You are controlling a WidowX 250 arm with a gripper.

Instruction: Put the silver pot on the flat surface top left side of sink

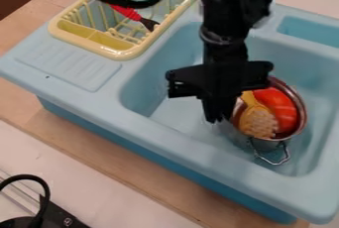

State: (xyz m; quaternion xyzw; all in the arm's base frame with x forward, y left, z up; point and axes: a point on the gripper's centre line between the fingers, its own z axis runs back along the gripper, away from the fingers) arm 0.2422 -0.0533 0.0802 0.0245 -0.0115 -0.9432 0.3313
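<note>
The gripper (213, 119) hangs over the blue sink basin, pointing down, just left of the silver pot (268, 145). The pot stands in the right part of the sink (179, 123), tilted somewhat, with its wire handle hanging on the near side. Inside it lie a yellow brush with pale bristles (259, 122) and an orange-red item (278, 108). Whether the gripper touches the pot's left rim cannot be told. The flat ribbed surface (69, 66) is at the sink's left end.
A yellow dish rack (120, 52) stands on the sink's back left corner, holding a red-handled utensil (126, 10). A black cable loops across the top left. Another cable and a black device (63, 217) lie at the bottom left. A small compartment (311, 29) is at the back right.
</note>
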